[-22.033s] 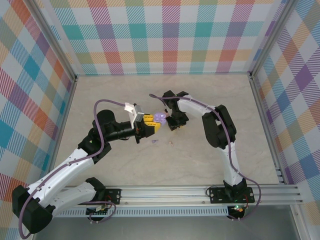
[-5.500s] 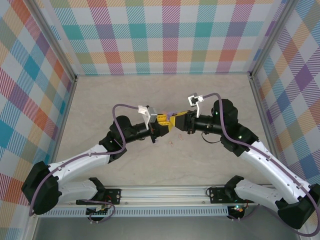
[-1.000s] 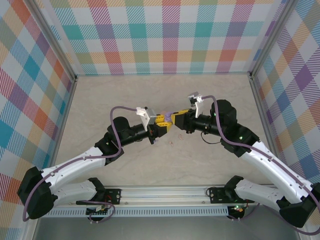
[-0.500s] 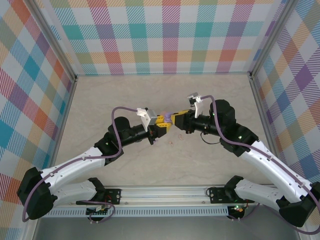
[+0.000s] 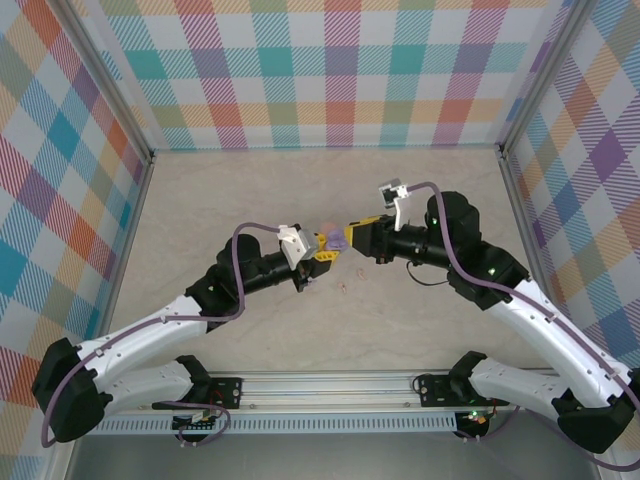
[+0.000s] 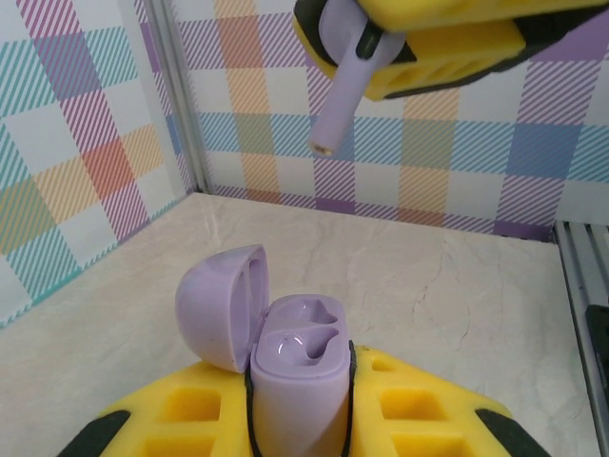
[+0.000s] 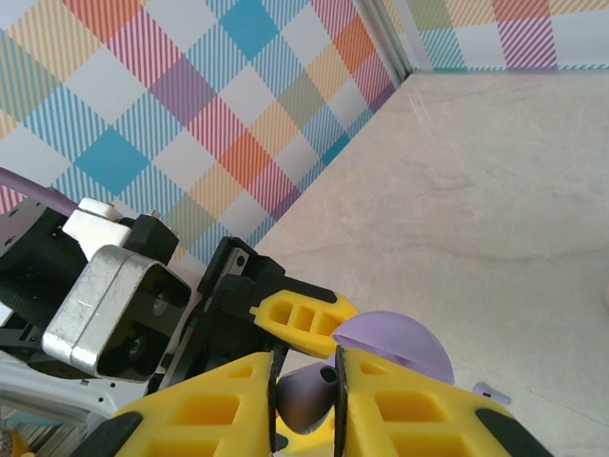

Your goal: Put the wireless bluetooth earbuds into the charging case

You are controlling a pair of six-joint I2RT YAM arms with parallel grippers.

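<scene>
Jaws of the right gripper (image 7: 304, 376) are clenched on a purple earbud (image 6: 341, 90), pinched by its head, with the stem hanging free. The stem's long axis is near upright, its tip tilted a little toward the lid side. It points down at the charging case (image 6: 297, 357), which sits below it and apart. The left gripper (image 6: 300, 428) grasps that case upright above the middle of the table (image 5: 250, 190). The lid (image 6: 221, 305) is swung open and both wells (image 6: 300, 338) are empty. The right arm looks set to lower the stem into a well. A loose purple bud (image 7: 485, 390) lies on the table below.
</scene>
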